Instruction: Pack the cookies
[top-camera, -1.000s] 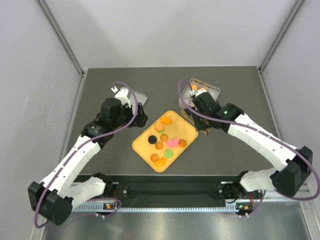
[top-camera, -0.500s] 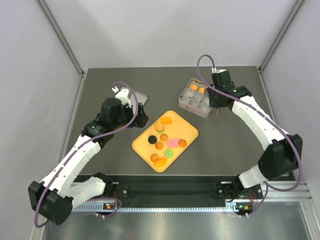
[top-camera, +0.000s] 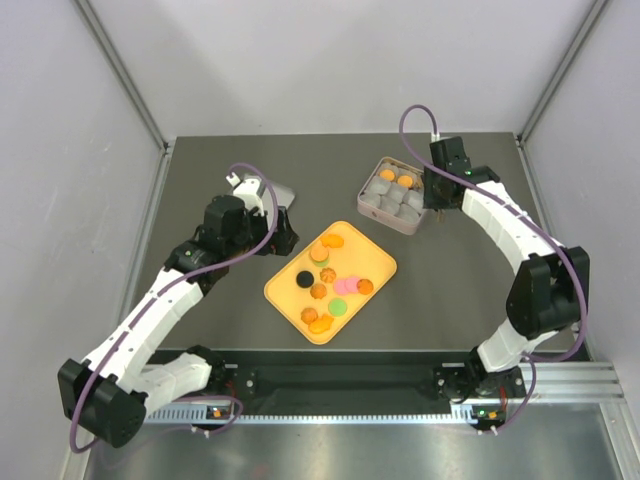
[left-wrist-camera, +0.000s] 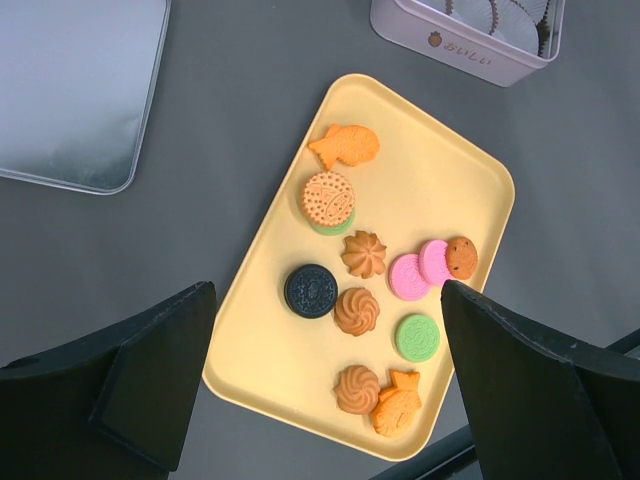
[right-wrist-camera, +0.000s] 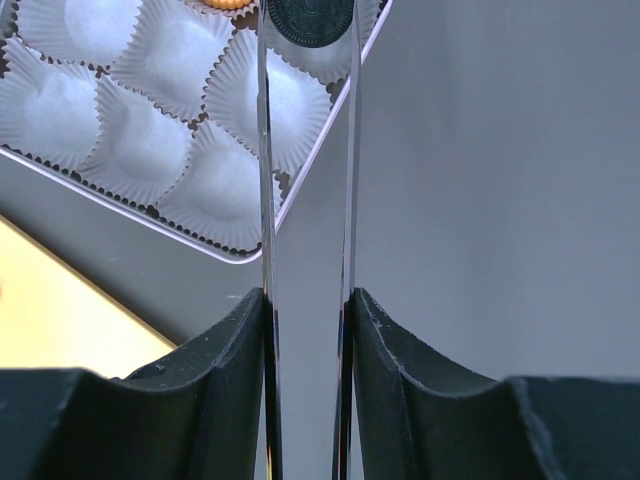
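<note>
Several cookies lie on the orange tray (top-camera: 378, 263), also in the left wrist view (left-wrist-camera: 440, 190): a black one (left-wrist-camera: 311, 291), a green one (left-wrist-camera: 416, 337), pink ones (left-wrist-camera: 408, 276), and several orange ones. My left gripper (top-camera: 285, 235) hangs open and empty above the tray (left-wrist-camera: 328, 300). My right gripper (top-camera: 436, 205) is shut, its long thin blades (right-wrist-camera: 308, 60) pinching a black cookie (right-wrist-camera: 310, 18) over a paper cup at the right edge of the pink tin (top-camera: 400, 222). Two orange cookies (top-camera: 395, 178) sit in the tin's far cups.
The tin's silver lid (top-camera: 280, 192) lies flat to the left of the tray, also in the left wrist view (left-wrist-camera: 75, 90). White paper cups (right-wrist-camera: 150, 140) fill the tin. Grey walls enclose the table on three sides.
My right arm swung from the tray's far right corner over to the tin's right edge, carrying the black cookie, then edged a little further back. The left arm has stayed still.
</note>
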